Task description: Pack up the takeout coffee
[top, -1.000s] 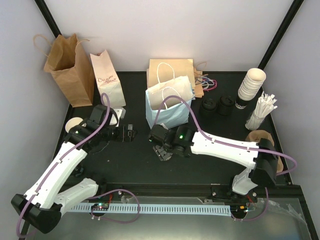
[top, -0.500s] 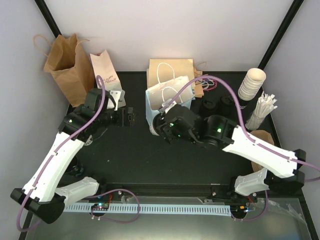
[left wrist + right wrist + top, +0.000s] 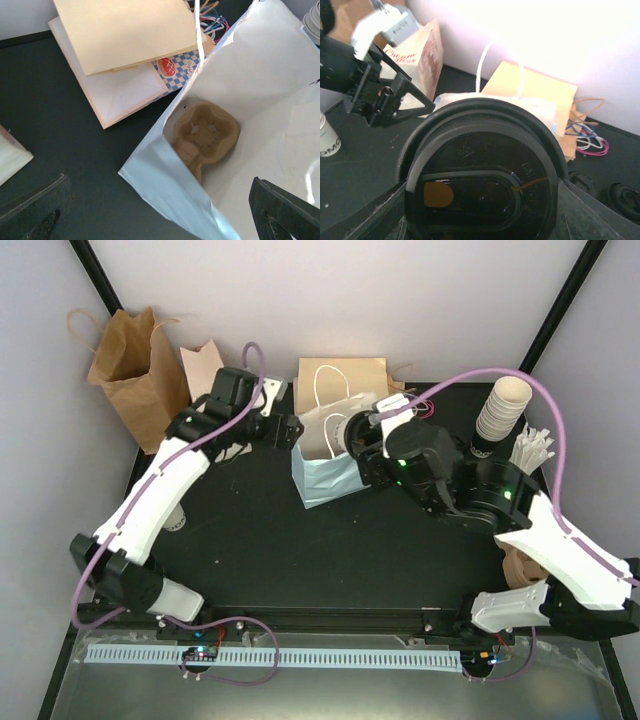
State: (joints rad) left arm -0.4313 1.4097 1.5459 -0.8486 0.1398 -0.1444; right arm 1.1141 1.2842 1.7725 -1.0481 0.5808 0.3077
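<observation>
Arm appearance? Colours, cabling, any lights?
Both alike: left arm and right arm have white link shells, black joint housings and black jaws. A purple cable runs outside each arm. Green lights glow on the right arm's joints.

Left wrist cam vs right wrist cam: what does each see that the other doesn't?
Left wrist only: inside the pale blue bag, a brown moulded carrier at its bottom. Right wrist only: the takeout coffee, lid toward the lens, held in the right gripper, plus loose black lids. Both: the flat tan bags and coloured cords beside them.
</observation>
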